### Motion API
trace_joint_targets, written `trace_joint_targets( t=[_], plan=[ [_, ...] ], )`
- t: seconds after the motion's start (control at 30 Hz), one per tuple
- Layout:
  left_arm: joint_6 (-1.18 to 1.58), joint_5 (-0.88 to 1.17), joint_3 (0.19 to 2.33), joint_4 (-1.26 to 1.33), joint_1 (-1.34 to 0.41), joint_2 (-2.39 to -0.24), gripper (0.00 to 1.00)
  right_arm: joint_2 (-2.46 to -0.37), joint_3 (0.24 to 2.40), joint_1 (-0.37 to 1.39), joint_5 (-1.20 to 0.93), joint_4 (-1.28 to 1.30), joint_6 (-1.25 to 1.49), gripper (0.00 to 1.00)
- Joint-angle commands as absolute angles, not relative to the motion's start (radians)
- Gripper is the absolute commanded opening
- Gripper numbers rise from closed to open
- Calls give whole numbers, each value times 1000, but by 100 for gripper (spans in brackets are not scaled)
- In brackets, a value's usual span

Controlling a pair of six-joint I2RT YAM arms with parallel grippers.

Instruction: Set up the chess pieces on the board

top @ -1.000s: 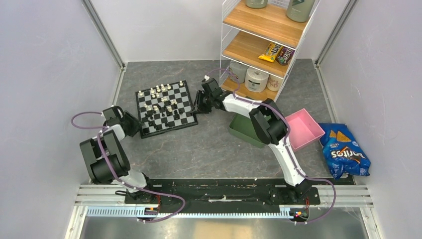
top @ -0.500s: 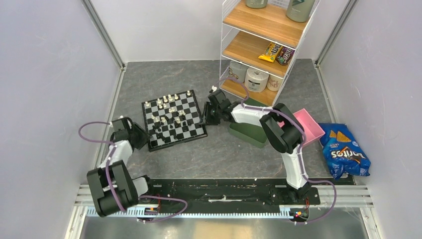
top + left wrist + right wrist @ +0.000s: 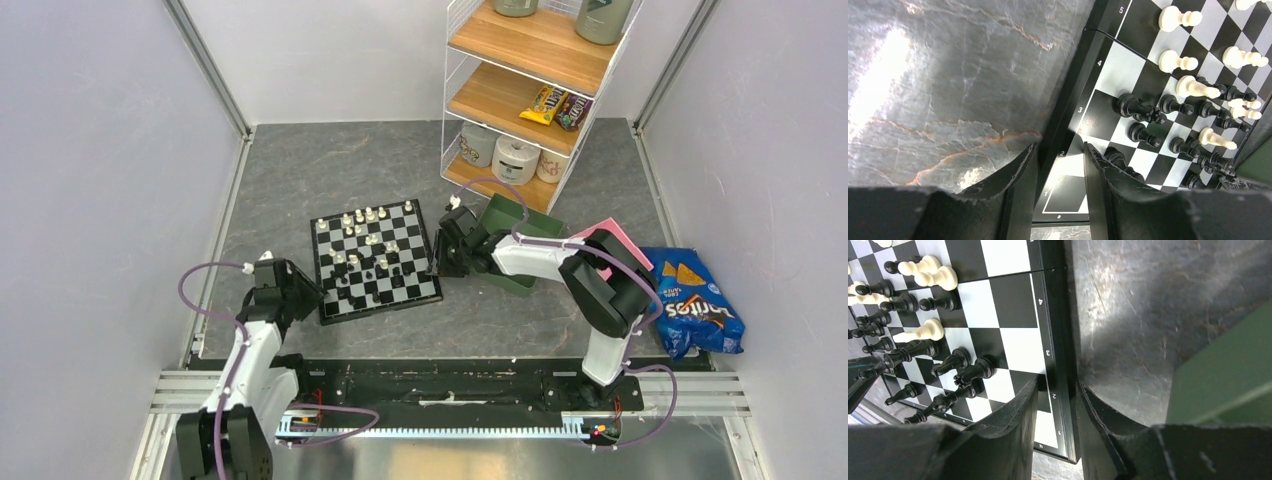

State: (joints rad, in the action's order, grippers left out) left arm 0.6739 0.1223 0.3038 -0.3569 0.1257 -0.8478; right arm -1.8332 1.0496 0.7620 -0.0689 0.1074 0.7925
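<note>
The board (image 3: 385, 306) lies at the table's middle, a little turned. Cream-white chess pieces (image 3: 362, 218) crowd its far rows and black ones (image 3: 370, 275) its middle and near rows; they stand upright. My left gripper (image 3: 300, 292) is shut on the board's near-left edge. In the left wrist view its fingers straddle the dark border (image 3: 1074, 105) beside the low-numbered rows, close to a black piece (image 3: 1135, 106). My right gripper (image 3: 440, 258) is shut on the right edge. The right wrist view has the border (image 3: 1060, 340) between its fingers, with black pieces (image 3: 973, 371) standing to the left.
A green tray (image 3: 520, 232) sits just right of the right gripper, touching close to its wrist. A pink tray (image 3: 615, 232) shows behind the right arm. A wire shelf (image 3: 520, 90) stands at the back, and a blue chip bag (image 3: 695, 305) lies far right.
The board has slid to the right and toward the arms' bases, turning slightly, with both grippers holding its edges. The green tray has not moved; the pink one is now mostly hidden.
</note>
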Motion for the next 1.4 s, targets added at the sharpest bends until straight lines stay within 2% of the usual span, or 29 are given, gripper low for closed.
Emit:
trace_joint_targets(
  t=[0.0, 0.07, 0.2, 0.27, 0.3, 0.33, 0.57, 0.7, 0.87, 1.0, 1.17, 1.37],
  plan=[
    [807, 136, 275, -410, 60, -759, 44, -1767, 999, 806, -54, 138, 810, 40],
    [817, 124, 267, -427, 48, -728, 44, -1747, 989, 811, -39, 155, 805, 41],
    [838, 89, 289, -465, 30, -681, 55, -1708, 1020, 811, -10, 221, 777, 44],
    [842, 61, 321, -494, 29, -665, 80, -1681, 1051, 811, 29, 256, 751, 47],
    [841, 43, 346, -507, 29, -660, 89, -1675, 1079, 812, 43, 280, 732, 48],
    [838, 27, 374, -528, 29, -658, 91, -1672, 1118, 811, 55, 315, 716, 49],
    [794, -53, 602, -654, 29, -641, 94, -1663, 1283, 812, 64, 413, 593, 52],
    [700, -101, 780, -767, 29, -707, 94, -1738, 1429, 811, 57, 468, 518, 53],
    [539, -146, 1019, -985, 30, -842, 94, -1852, 1567, 811, 20, 469, 469, 66],
    [526, -224, 984, -1003, 30, -800, 95, -1930, 1655, 812, 18, 437, 454, 72],
    [551, -217, 841, -867, 30, -638, 95, -2042, 1842, 811, 3, 540, 415, 69],
    [563, -276, 825, -861, 30, -532, 96, -2134, 1947, 814, 4, 636, 384, 54]
  ],
)
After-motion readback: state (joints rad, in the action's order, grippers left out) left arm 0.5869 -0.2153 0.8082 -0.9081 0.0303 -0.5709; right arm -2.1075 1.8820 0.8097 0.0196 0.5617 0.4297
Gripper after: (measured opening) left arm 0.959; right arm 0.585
